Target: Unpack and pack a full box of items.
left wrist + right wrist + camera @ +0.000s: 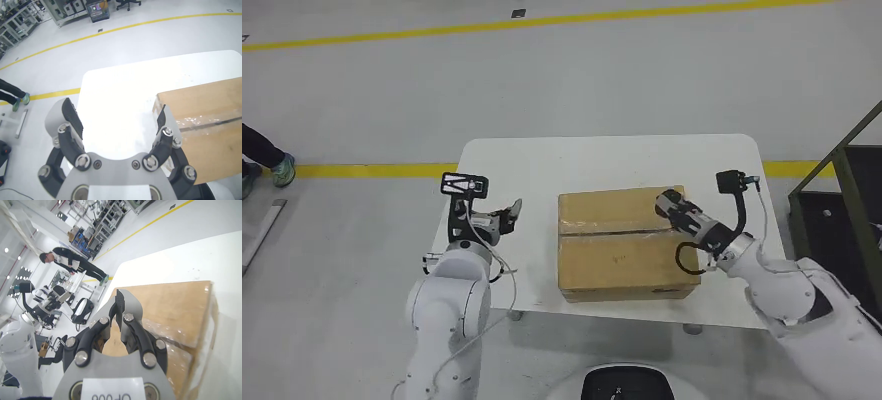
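Observation:
A brown cardboard box (622,243) sits closed on the white table (532,170), its top flaps sealed with clear tape along the middle seam (211,122). My left gripper (504,218) is open over bare table just left of the box, its fingers (72,115) spread wide with nothing between them. My right gripper (668,205) is shut with nothing in it, above the box's right end near the seam; its pads (119,309) meet over the cardboard top (170,306).
White table surface lies open behind the box (642,160) and to its left. A dark metal frame (832,190) stands past the table's right edge. The box reaches close to the table's front edge.

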